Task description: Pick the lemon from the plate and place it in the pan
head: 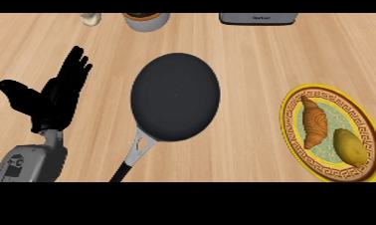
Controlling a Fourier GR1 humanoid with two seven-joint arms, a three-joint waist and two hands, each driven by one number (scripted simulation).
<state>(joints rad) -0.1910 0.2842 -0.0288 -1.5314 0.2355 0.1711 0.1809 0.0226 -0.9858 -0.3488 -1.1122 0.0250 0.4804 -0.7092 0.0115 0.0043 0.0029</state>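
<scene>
Left hand [55, 97] rests open, fingers up; lemon [350, 147] lies on plate [294, 100], long axis pointing upper-left to lower-right.

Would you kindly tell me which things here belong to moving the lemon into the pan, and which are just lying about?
Job: lemon, plate, pan, left hand.
Lying about: croissant, pot, grey appliance, pale object.

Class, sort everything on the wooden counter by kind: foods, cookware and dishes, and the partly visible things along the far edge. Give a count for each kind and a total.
Foods: 2, the lemon and the croissant
Cookware and dishes: 2, the pan and the plate
Partly visible at the far edge: 3, a pale object, a round pot, a grey appliance
Total: 7
</scene>
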